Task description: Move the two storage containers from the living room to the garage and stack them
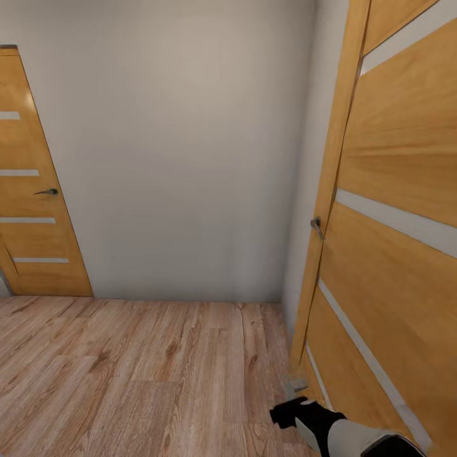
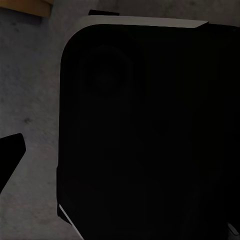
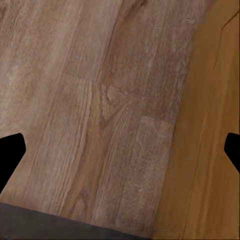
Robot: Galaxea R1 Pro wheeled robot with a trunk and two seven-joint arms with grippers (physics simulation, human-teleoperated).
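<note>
From the head camera, the robot faced a plain pale wall (image 1: pixel 190 146) at the end of a narrow space floored with light wood planks (image 1: pixel 127 374). An orange wooden door (image 1: pixel 32 203) with pale horizontal strips and a dark lever handle (image 1: pixel 47 192) stood at the left, and a second orange door (image 1: pixel 393 209) of the same make, with its own handle (image 1: pixel 316 225), stood open close along the right side. The right arm (image 1: pixel 343 431), black and white, reached in low at the right, just beside that door's lower edge, with the right gripper (image 1: pixel 296 386) at its tip pointing toward the floor; from here its fingers were too small to judge. The left wrist camera looked onto a large dark rounded part of the robot's own body (image 2: pixel 150 135) with a pale rim, over grey mottled ground (image 2: pixel 30 90); one dark fingertip (image 2: pixel 11 152) of the left gripper showed at the edge, and I could not tell whether that claw was open or closed. The right wrist camera looked down on the wood planks (image 3: pixel 90 100) and the orange door's face (image 3: pixel 210 150); two dark fingertips (image 3: pixel 10 155) sat far apart at opposite edges, so the right claw stood open and empty. Neither red-orange bin could be seen in these views, so their place could not be told.
</note>
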